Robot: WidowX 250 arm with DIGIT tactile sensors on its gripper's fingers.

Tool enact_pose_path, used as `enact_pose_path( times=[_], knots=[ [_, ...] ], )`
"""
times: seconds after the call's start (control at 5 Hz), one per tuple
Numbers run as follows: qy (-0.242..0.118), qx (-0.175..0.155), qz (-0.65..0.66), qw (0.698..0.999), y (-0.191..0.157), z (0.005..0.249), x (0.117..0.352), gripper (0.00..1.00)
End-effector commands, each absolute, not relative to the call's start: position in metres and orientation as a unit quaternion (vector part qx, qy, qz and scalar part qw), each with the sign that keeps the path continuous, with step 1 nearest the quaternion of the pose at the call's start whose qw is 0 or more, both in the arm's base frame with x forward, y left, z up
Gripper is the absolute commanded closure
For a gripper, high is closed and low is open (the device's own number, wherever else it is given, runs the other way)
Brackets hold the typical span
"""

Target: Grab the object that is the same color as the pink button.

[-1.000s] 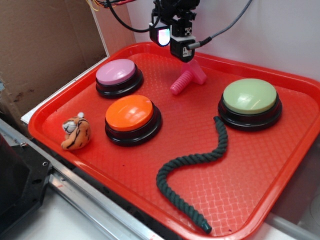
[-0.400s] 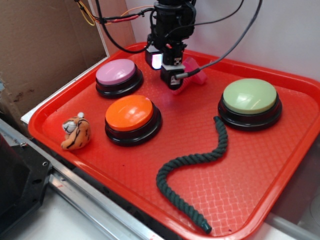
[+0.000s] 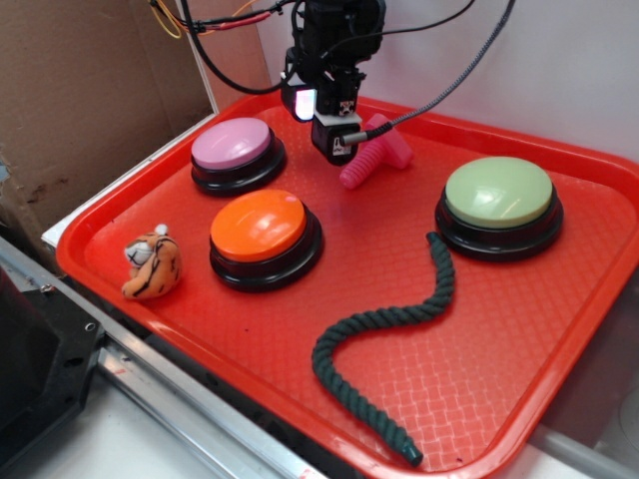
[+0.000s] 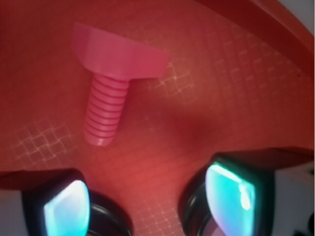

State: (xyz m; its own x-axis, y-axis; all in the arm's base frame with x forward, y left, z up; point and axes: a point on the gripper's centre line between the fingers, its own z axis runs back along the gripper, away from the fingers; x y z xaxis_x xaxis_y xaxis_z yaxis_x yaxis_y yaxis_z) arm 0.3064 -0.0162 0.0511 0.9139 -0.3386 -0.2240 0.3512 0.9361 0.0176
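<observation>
End effector shifts left off the bolt; nothing grasped.

A second ago the end effector (image 3: 334,150) hung over the bolt's head, then dropped low over the bolt; now it sits a little higher and further left, so the whole bolt (image 3: 374,160) shows again, lying where it lay at the start. Judgement: this is realignment, not a grasp, and the pick is yet to come. The bolt lies on its side on the tray (image 3: 499,329), between the pink button (image 3: 235,145) and the green button (image 3: 498,192), just beside the end effector on the green-button side. In the wrist view the bolt (image 4: 110,81) lies ahead of the fingers (image 4: 66,206), apart from both. Jaws spread wide, empty.
</observation>
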Motion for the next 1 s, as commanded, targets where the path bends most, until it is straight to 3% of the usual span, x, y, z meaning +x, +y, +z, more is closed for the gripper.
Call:
enact_pose_path(
  times=[0.0,0.4,0.6,0.8],
  knots=[
    [0.092,0.037,-0.234,0.967,-0.054,0.046,0.330,0.00],
    [0.113,0.028,-0.233,0.966,-0.055,0.031,0.326,0.00],
    [0.126,0.028,-0.225,0.966,-0.050,0.021,0.325,0.45],
    [0.134,0.035,-0.224,0.965,-0.051,0.012,0.328,0.81]
  ],
)
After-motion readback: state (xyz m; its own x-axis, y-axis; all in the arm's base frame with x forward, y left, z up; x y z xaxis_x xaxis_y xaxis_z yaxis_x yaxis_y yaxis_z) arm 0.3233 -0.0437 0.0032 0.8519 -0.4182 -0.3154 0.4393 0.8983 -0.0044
